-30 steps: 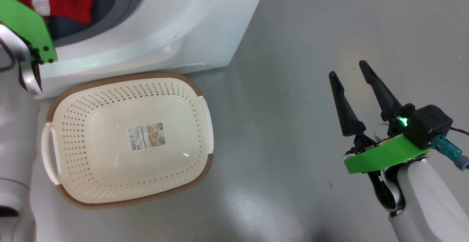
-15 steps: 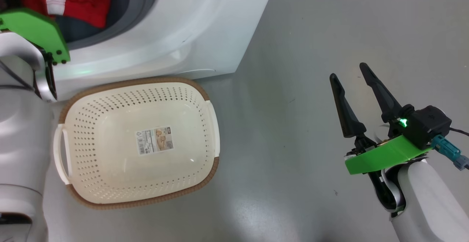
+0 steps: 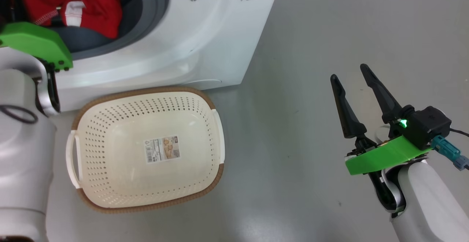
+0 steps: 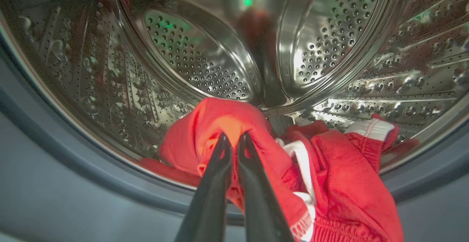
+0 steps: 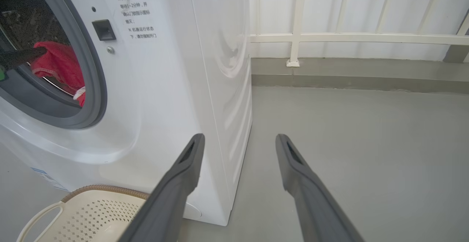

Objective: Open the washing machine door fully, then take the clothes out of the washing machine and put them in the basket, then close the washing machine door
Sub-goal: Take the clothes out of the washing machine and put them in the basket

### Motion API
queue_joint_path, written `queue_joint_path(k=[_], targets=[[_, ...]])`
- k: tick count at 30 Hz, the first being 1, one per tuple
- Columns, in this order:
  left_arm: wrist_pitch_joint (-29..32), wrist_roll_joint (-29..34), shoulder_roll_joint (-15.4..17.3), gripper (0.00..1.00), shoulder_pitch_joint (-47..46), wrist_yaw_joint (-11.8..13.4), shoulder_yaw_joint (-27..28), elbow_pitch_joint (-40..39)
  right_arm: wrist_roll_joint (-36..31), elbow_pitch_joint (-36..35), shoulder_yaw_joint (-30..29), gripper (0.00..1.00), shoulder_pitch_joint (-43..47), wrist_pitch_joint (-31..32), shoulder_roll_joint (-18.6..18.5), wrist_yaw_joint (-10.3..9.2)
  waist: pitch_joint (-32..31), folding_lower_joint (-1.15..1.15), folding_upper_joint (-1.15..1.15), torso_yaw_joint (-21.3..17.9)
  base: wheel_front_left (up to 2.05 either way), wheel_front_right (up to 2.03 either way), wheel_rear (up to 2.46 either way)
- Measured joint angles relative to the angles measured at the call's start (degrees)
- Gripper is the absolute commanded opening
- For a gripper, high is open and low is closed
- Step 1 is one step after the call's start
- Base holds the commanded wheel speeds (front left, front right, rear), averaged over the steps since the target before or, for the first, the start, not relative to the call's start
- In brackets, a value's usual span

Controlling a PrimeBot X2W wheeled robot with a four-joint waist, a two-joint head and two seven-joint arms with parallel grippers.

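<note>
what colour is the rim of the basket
The basket rim is brown with a woven look; the head view shows it best.

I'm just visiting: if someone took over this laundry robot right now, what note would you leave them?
The left gripper is shut on the red jersey at the mouth of the steel drum.
The right gripper is open and holds nothing, above the floor to the right of the washing machine.
The basket sits on the floor before the machine, nothing in it but a label sticker.
Done: door opened, jersey gripped. To do: lift it out, drop it in the basket, shut the door.
</note>
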Motion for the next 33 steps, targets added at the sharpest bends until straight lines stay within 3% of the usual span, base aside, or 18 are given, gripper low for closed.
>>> queue_joint_path(k=[12,33], targets=[[-0.01,2.34,0.2,0.0,13.49,0.77,-0.43,-15.6,-0.05,1.72,0.75,1.0,0.82,0.0,0.65,0.0,-4.14,0.0,0.0,0.48,0.0,0.0,0.0],[0.57,0.04,0.29,0.0,39.79,2.61,1.21,-44.4,-0.05,4.11,1.93,1.0,5.05,0.0,2.09,0.0,-14.24,0.0,0.0,0.79,0.0,0.0,0.0]])
